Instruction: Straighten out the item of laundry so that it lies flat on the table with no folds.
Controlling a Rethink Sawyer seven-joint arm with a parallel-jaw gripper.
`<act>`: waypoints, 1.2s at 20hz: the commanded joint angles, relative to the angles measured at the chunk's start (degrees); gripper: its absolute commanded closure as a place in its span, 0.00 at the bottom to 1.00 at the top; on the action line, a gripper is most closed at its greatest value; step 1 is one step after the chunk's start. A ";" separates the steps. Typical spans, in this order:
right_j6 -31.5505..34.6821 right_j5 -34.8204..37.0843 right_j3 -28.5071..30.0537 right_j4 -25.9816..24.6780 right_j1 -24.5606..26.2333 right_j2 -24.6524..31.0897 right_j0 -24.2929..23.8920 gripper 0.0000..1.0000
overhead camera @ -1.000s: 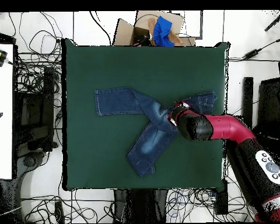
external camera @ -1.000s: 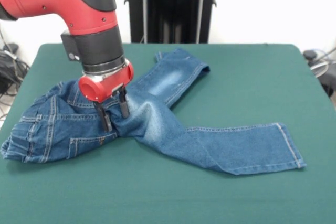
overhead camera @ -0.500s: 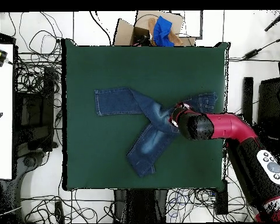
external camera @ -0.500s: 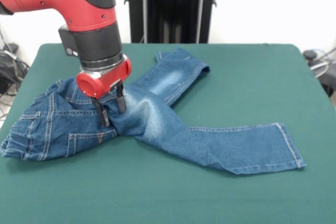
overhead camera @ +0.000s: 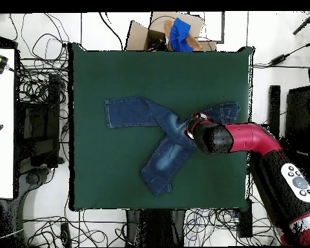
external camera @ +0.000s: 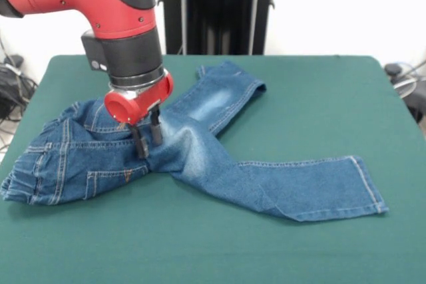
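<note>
Red and black, the arm's tool (external camera: pixel 148 140) stands nearly upright over the crotch of the small pair of faded blue denim jeans (external camera: pixel 200 157), its two dark fingers (external camera: pixel 140 145) set close together with only a narrow gap between them. The fingertips press into a raised ridge of denim; whether cloth is actually pinched between them cannot be told. In the overhead view the tool (overhead camera: pixel 191 126) sits at the junction of the two legs. The jeans (overhead camera: pixel 159 132) lie on the large dark green cloth-covered desk (external camera: pixel 319 98), roughly at its middle in the overhead view. In the front view, the waist section is bunched and wrinkled at the left, with one edge near the desk's left border. One leg runs toward the far side and shows a whitish faded patch; the other extends to the right and lies mostly flat, hem squared. The two legs are spread well apart in a V shape.
</note>
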 commanded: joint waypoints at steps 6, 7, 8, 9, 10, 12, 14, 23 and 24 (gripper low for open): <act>-5.22 4.86 3.18 -4.44 -0.85 -2.50 1.65 1.00; -5.16 4.82 3.29 -4.47 -0.93 -2.54 1.67 1.00; -4.98 4.57 3.49 -4.58 -1.06 -2.60 1.67 1.00; -4.79 4.32 3.69 -4.70 -1.20 -2.66 1.67 1.00; -4.53 4.01 3.92 -4.81 -1.30 -2.76 1.61 1.00; -4.23 3.63 4.22 -5.00 -1.38 -2.88 1.62 1.00; -4.15 3.33 4.33 -5.07 -1.26 -2.82 1.57 1.00; -2.90 2.74 4.59 -5.50 -1.80 -3.36 2.45 1.00; -2.69 2.74 4.55 -5.54 -1.93 -3.51 2.62 1.00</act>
